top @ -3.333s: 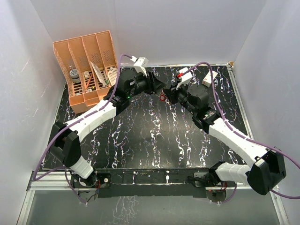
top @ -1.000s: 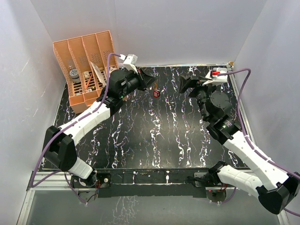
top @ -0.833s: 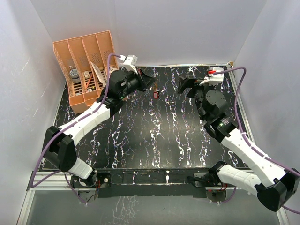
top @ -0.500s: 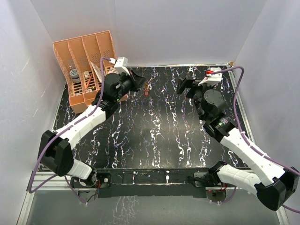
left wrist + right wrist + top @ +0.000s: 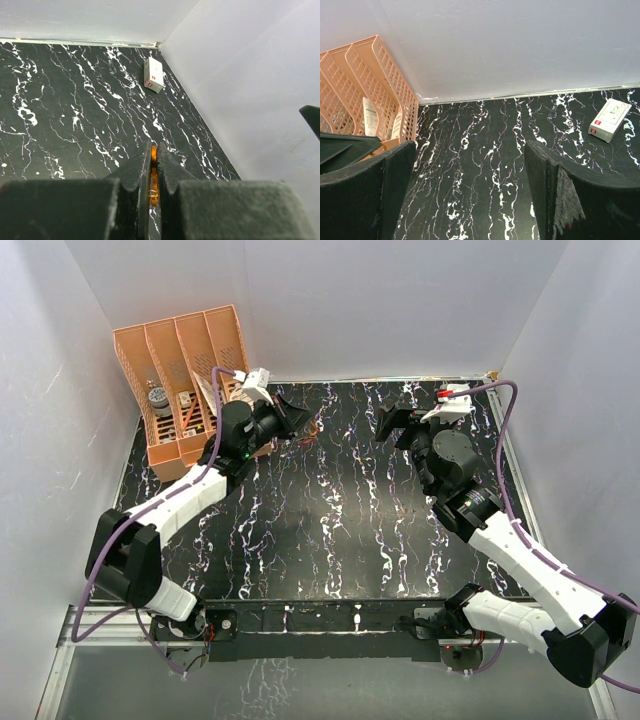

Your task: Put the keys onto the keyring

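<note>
Keyring (image 5: 154,176) hangs over the black marbled table (image 5: 330,540) near the peach file rack (image 5: 185,380), pinched edge-on in the left gripper (image 5: 154,150), its jaws closed tight on the thin orange loop; the right gripper (image 5: 470,150) stands spread wide, holding nothing

The left arm (image 5: 190,495) stretches from its base forward and to the right. At its end the left hand (image 5: 298,425) points to the right, its fingers pressed together on the keyring (image 5: 154,176). The right arm (image 5: 505,535) bends at the elbow and leans to the left, and the right hand (image 5: 392,420) faces the left hand with its two fingers (image 5: 395,170) wide apart
</note>
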You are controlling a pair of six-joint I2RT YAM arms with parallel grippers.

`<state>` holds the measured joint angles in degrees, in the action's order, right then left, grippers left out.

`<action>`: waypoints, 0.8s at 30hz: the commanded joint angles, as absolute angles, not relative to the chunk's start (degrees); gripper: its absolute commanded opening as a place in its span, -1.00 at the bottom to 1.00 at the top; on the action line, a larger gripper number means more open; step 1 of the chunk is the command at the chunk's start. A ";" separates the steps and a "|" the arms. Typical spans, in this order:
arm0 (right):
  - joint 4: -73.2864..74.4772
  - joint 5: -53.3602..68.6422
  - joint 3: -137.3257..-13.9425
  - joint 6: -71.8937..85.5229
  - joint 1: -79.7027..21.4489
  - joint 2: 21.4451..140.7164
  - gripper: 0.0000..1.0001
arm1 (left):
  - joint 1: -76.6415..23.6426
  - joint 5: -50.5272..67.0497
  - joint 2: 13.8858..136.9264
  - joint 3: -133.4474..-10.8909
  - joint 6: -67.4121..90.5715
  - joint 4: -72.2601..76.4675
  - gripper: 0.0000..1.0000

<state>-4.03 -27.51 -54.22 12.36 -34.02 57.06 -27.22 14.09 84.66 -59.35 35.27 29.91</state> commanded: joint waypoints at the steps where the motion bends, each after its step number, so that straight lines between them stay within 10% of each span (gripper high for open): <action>1: -5.91 -28.04 -56.67 12.62 -33.84 56.95 0.75 | -27.00 16.06 88.38 -59.26 35.79 33.32 -1.00; 24: -5.98 -28.73 -56.37 12.08 -33.35 56.78 0.76 | -34.48 21.74 108.45 -68.27 37.29 39.90 -1.00</action>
<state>-4.03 -27.53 -54.22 12.32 -33.87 57.87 -33.10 20.29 107.35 -64.66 37.54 37.50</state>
